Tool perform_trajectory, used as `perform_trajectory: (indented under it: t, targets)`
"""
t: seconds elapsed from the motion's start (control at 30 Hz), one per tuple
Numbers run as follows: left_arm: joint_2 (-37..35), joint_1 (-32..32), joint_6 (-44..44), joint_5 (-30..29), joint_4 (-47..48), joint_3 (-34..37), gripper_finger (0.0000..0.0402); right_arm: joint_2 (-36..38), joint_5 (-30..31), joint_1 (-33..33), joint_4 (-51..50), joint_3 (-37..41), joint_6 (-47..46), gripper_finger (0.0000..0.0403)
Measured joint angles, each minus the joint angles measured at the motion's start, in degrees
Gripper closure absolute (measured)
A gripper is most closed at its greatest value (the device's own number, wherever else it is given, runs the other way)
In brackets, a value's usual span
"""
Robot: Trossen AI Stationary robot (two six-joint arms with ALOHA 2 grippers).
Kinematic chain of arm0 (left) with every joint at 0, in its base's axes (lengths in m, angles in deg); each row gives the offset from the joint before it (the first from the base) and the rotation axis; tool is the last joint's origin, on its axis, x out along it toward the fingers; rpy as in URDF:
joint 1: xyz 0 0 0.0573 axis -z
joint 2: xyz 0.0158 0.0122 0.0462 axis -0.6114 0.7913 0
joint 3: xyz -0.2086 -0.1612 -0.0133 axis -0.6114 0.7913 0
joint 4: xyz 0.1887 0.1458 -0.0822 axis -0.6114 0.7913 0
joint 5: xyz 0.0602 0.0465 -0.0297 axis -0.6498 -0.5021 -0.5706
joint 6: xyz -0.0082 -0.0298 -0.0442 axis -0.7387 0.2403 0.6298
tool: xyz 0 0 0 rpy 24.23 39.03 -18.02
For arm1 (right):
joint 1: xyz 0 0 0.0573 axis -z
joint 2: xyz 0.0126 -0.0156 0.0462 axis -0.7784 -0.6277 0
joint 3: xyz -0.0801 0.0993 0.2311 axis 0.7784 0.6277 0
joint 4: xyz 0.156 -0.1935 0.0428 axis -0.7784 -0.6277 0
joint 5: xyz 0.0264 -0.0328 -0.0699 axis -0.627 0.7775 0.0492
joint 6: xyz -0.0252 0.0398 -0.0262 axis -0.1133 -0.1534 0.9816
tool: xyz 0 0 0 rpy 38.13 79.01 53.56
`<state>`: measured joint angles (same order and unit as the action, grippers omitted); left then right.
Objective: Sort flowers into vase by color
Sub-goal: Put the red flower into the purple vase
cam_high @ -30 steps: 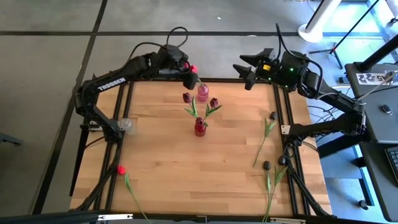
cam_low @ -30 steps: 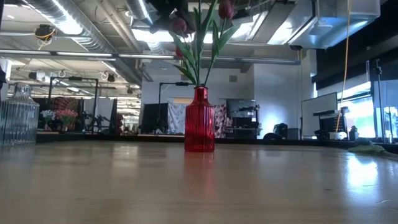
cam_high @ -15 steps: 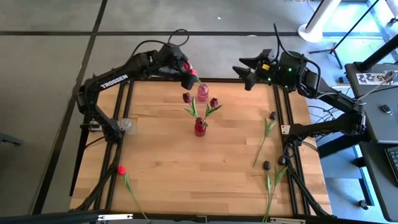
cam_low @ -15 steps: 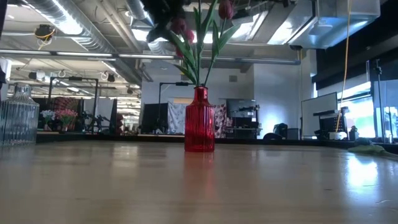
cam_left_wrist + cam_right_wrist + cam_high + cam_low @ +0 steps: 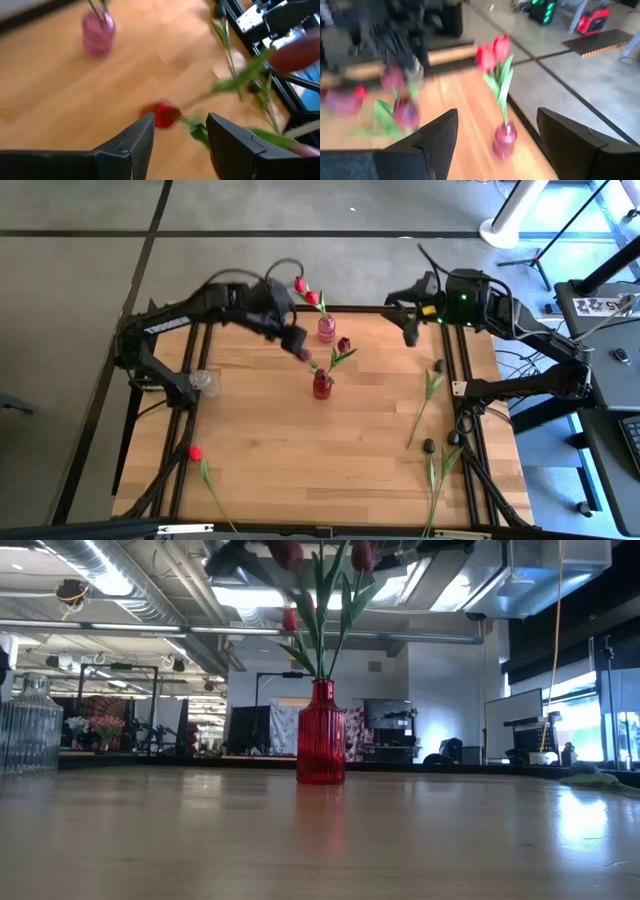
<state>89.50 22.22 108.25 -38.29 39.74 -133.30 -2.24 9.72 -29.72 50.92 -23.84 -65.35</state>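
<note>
- Left gripper (image 5: 293,340) has moved off the pink vase (image 5: 327,329) since the earlier frame; it now hangs over the desk (image 5: 260,430) between the pink vase and the red vase (image 5: 321,385), fingers (image 5: 135,145) apart, nothing held.
- Pink vase at the desk's far edge now holds two red tulips (image 5: 306,291) standing free; before, the gripper covered them.
- Red vase near the desk's middle holds the maroon tulips (image 5: 343,345), same spot as before; one head is partly hidden by the left gripper.
- Right gripper (image 5: 410,330) has swung down over the far right corner, closer to the desk than before; fingers (image 5: 432,140) wide open, empty.
- Three maroon flowers (image 5: 430,385) lie flat along the right edge, unmoved; two of them lie nearer the front right corner.
- One red flower (image 5: 200,465) lies at the front left corner, unmoved.
- Clear vase (image 5: 203,382) stands at the left edge, empty.
</note>
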Motion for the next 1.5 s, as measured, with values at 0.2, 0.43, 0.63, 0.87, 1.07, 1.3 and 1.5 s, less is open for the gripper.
perform_trajectory:
  t: [0.2,0.43,0.63,0.87,1.07,1.3,1.5]
  targets:
    - [0.4,18.1,22.2,-2.9,6.1,0.0,0.0226,3.2,-1.6,0.0,-12.4,0.0,7.3,0.0134]
    - [0.5,35.1,55.0,-6.1,11.0,0.0,0.0226,4.9,-2.7,0.0,-17.8,0.0,15.1,0.0134]
    - [1.6,48.2,82.5,-6.6,11.0,3.4,0.0226,6.0,-2.7,0.0,-18.8,0.0,16.6,0.0134]
    - [1.5,56.7,106.4,5.7,7.0,16.0,0.0223,6.3,-2.1,0.0,-19.3,0.0,16.9,0.0134]
    - [1.5,57.0,107.2,14.2,-2.9,30.6,0.0221,6.1,-0.5,0.0,-19.3,0.0,17.0,0.0134]
    - [1.5,57.6,110.1,21.4,-18.5,48.7,0.0221,6.1,0.4,0.0,-19.9,0.0,16.0,0.0134]
    - [0.8,57.6,108.5,27.4,-22.2,56.3,0.0220,6.1,0.5,0.0,-21.6,0.0,14.9,0.0134]
